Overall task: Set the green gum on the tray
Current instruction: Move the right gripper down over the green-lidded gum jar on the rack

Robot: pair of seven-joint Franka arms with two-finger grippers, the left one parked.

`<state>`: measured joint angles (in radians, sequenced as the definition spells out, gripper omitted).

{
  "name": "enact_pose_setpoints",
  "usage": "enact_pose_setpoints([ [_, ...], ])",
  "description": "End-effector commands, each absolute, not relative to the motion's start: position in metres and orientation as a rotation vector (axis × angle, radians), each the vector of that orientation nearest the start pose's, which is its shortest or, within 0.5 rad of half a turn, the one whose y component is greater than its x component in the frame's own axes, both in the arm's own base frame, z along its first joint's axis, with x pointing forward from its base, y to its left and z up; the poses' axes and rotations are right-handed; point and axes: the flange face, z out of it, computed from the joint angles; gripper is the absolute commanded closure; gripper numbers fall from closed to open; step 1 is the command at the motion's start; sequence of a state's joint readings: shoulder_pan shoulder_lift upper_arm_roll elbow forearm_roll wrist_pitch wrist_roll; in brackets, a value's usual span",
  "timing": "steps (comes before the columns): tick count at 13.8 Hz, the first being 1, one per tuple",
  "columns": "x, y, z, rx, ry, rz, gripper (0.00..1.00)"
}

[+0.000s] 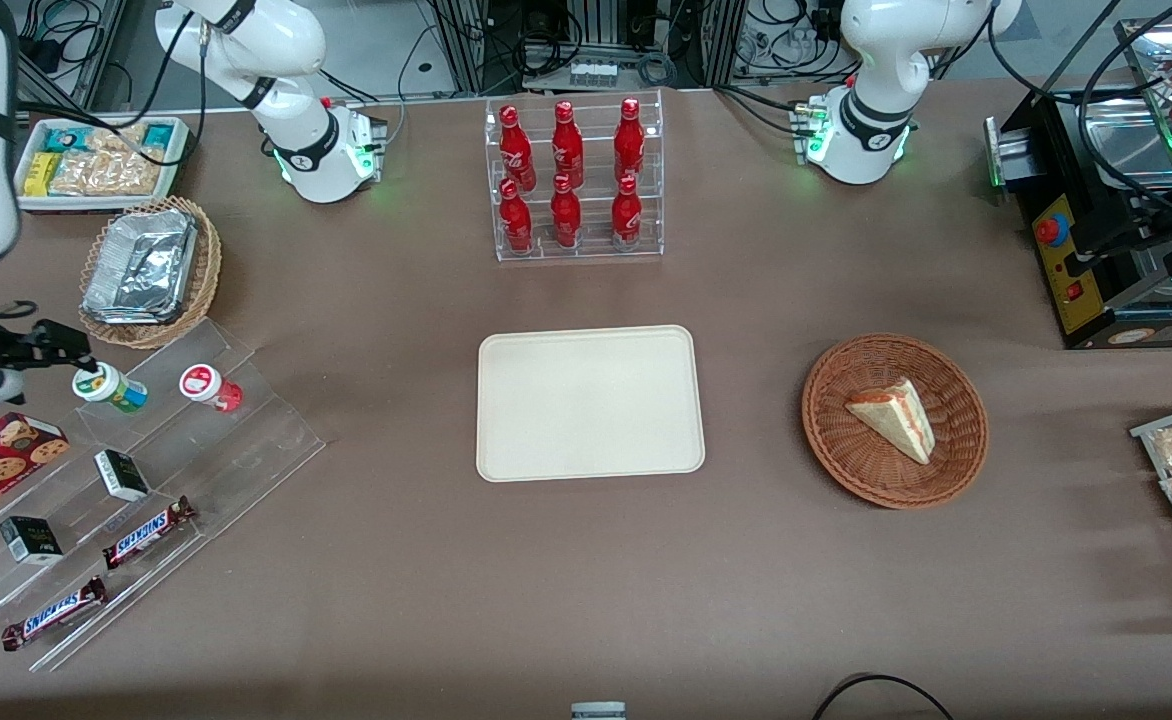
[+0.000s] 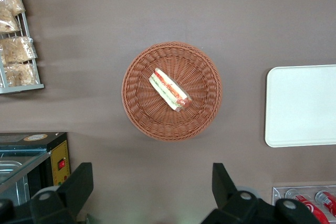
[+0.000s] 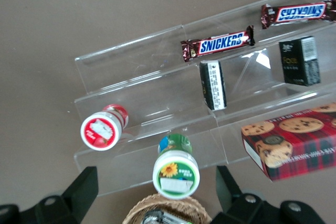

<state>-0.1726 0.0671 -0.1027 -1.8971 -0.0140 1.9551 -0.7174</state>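
The gripper (image 3: 155, 192), fingers spread wide and empty, hovers by the green gum (image 3: 176, 170); nearby bars read SNICKERS (image 3: 218, 43).

A robotics lab: cable-strewn equipment racks (image 1: 586, 40) edge a mock snack-shop table (image 1: 396, 560).

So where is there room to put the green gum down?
The whole tray is bare, and brown table lies open all round it, out to the wicker basket. It is crowded on the clear stepped stand, where the open hand hovers above the green gum beside the red gum.
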Motion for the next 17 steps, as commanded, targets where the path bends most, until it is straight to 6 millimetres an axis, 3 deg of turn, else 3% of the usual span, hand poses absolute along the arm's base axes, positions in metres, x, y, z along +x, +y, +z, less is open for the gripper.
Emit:
enact_pose_setpoints([
  [1, 0.532, -0.155, 0.462, -3.067, -0.759, -0.015, 0.0],
  [5, 0.52, -0.172, 0.433, -3.068, -0.857, -0.084, 0.0],
  [11, 0.505, -0.194, 0.411, -3.054, -0.853, -0.067, 0.0],
  [17, 0.507, -0.196, 0.398, -3.038, -0.846, -0.129, 0.0],
])
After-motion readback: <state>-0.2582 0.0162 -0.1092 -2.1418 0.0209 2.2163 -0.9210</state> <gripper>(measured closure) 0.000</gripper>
